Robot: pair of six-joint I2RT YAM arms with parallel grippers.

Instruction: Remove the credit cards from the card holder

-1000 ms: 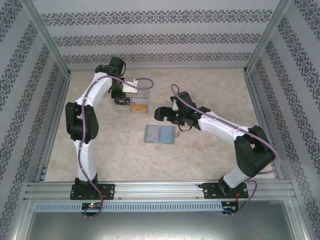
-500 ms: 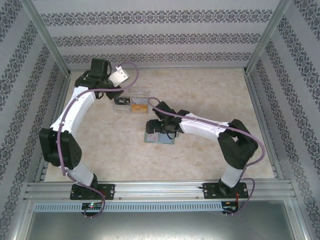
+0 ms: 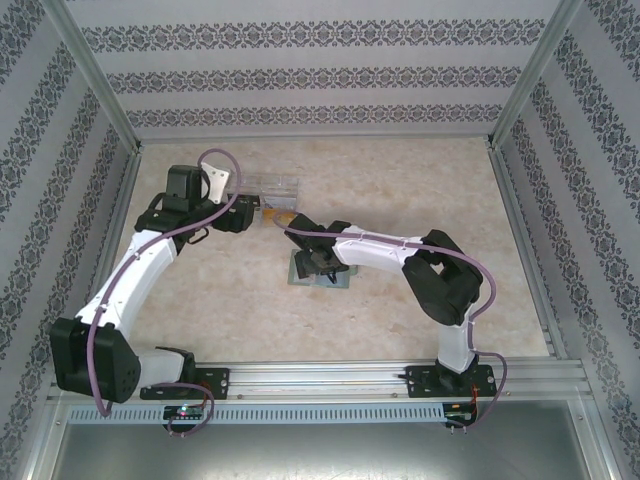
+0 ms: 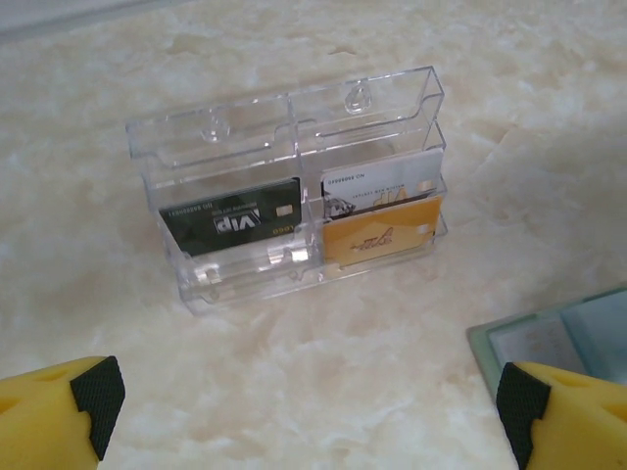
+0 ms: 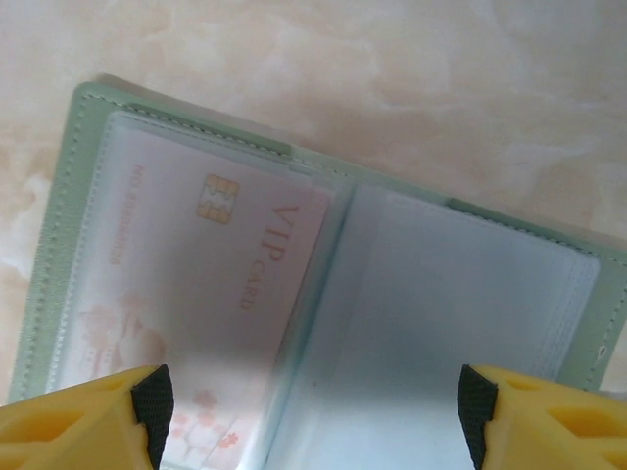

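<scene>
Cards stand upright in a clear plastic tray (image 4: 294, 127) on the marble-patterned bench (image 4: 294, 392). Seen from the left wrist, a black card (image 4: 230, 220) marked VIP sits in the tray's left pocket. A white card (image 4: 382, 181) is in the tray's right pocket, with an orange-yellow card (image 4: 377, 235) just in front of it, covering its lower part. The left fingers (image 4: 93, 401) are spread wide apart on the near side of the tray, clear of it.

The sage-green card holder (image 5: 59, 255) lies open and flat on the bench, to the near right of the tray and apart from it. A whitish card (image 5: 196, 284) with a gold chip and pink "VIP CARD" lettering sits inside the clear pocket on the holder's left half in the right wrist view. The right fingers (image 5: 147, 406) are spread apart, one over each half of the holder. Whether they touch it I cannot tell.
</scene>
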